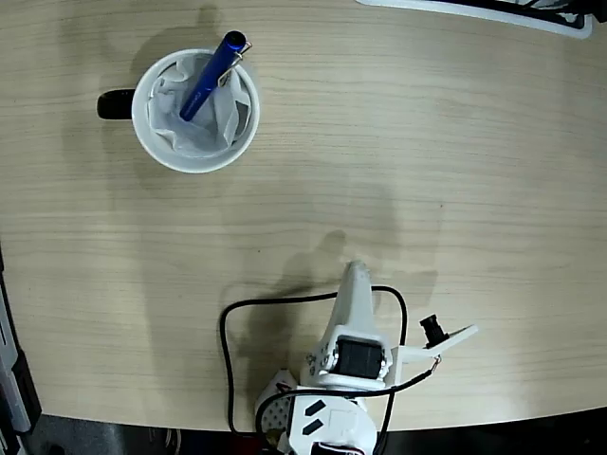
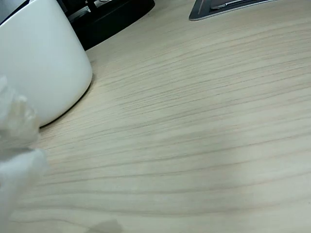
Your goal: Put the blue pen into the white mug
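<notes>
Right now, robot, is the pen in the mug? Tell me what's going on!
End effector pulled back near base, holding nothing; open or shut unclear. Pen stands tilted in mug, on tissue. Nothing in the way.

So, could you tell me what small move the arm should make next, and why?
Probably none beyond staying parked: the blue pen already stands tilted inside the white mug, leaning on its rim, and the arm sits folded well away from it.

arm (image 1: 353, 327): white plastic shell, tapered upper link | servo (image 1: 358, 358): black block set in white bracket | cable (image 1: 228, 351): 1 thin black loop along the left side, another curving on the right | camera mount (image 1: 446, 338): white strut, small black module | base (image 1: 313, 422): white, black slots | wrist view: blurred white finger (image 2: 14, 145) at left edge
</notes>
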